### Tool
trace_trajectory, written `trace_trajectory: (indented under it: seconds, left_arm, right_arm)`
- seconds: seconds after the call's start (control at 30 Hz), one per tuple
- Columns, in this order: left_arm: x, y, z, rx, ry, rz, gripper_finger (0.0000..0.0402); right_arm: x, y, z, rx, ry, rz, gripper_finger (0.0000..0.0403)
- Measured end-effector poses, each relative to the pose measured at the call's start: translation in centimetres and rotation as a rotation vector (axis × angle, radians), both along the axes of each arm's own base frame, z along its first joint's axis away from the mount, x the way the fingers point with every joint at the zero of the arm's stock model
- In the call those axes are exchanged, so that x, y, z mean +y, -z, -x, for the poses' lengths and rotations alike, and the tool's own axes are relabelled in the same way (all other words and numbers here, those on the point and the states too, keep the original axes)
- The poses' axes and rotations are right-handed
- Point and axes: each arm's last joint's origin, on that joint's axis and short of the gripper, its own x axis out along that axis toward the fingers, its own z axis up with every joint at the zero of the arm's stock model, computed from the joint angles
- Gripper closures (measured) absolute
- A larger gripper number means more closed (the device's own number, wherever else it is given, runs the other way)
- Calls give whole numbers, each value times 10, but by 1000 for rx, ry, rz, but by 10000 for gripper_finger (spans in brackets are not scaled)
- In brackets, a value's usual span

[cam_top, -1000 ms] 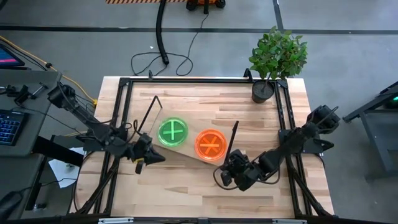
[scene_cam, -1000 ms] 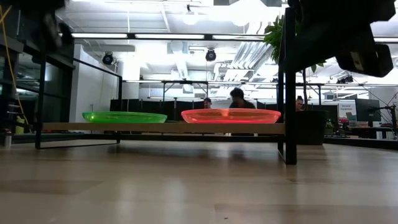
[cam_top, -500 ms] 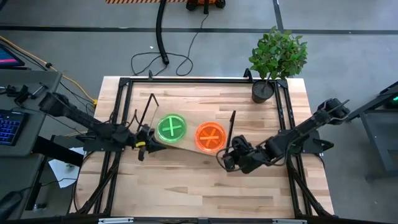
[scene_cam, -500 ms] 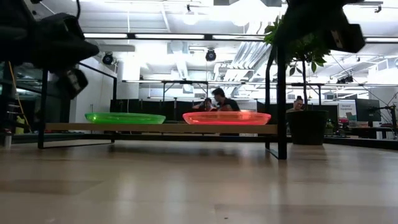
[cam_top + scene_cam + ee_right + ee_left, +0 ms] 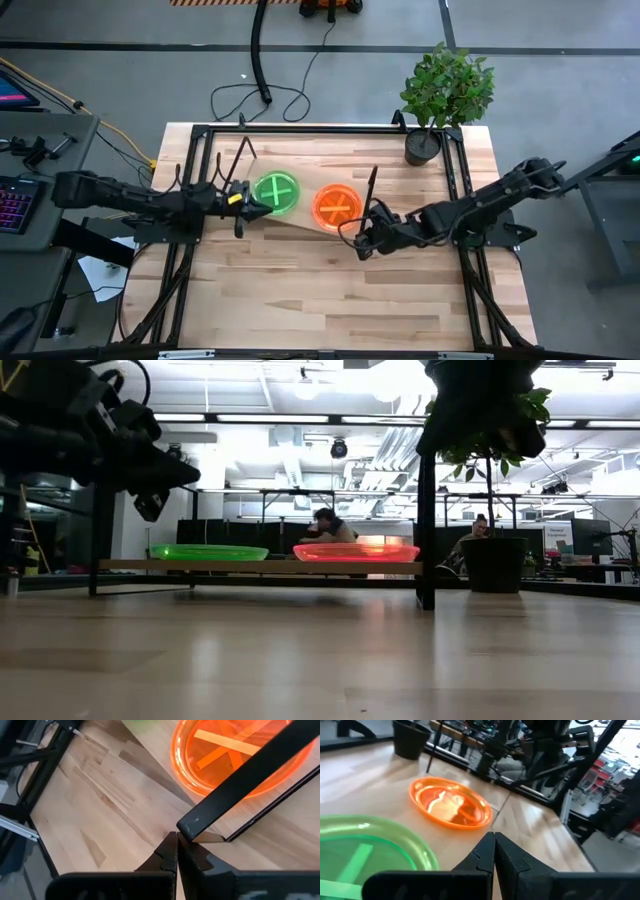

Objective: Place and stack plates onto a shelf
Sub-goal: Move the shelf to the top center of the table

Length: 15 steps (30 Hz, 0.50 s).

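Flat rectangular light-wood shelf [image 5: 300,222] with a thin black metal frame upright at each short end lies at a slant on the pale butcher-block wooden surface [image 5: 330,300]. Two round translucent plastic plates sit on the board, side by side and apart: neon green plate [image 5: 276,192] with a bright cross toward the left arm, neon orange plate [image 5: 338,206] with a bright cross toward the right arm. In the low view both read as shallow dishes with raised rims, green [image 5: 208,551] and orange [image 5: 355,551], resting on the thin board [image 5: 260,567].

Left gripper [image 5: 258,204] sits at the shelf's left end, just beside the green plate; in its wrist view the dark fingers [image 5: 485,857] are pressed together, pinching nothing visible. Right gripper [image 5: 362,243] sits at the shelf's right end near the black upright [image 5: 368,190]; its fingers [image 5: 172,851] are pressed together just beside the frame's corner [image 5: 187,826].

Potted green plant in a dark pot [image 5: 424,145] stands at the far right corner.
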Motion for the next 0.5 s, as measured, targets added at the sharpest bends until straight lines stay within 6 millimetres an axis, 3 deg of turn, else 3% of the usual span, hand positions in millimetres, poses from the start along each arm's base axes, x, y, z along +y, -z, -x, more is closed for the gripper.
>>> trace_trajectory:
  seconds: [0.23, 0.5]
  left_arm:
    - [19, -7, -1, -28, -32, -5, 401]
    - [11, -51, -23, -43, 28, -12, 401]
  right_arm:
    - [-21, -15, 9, 22, -79, 44, 403]
    - [-40, -44, 37, -10, -129, 127, 403]
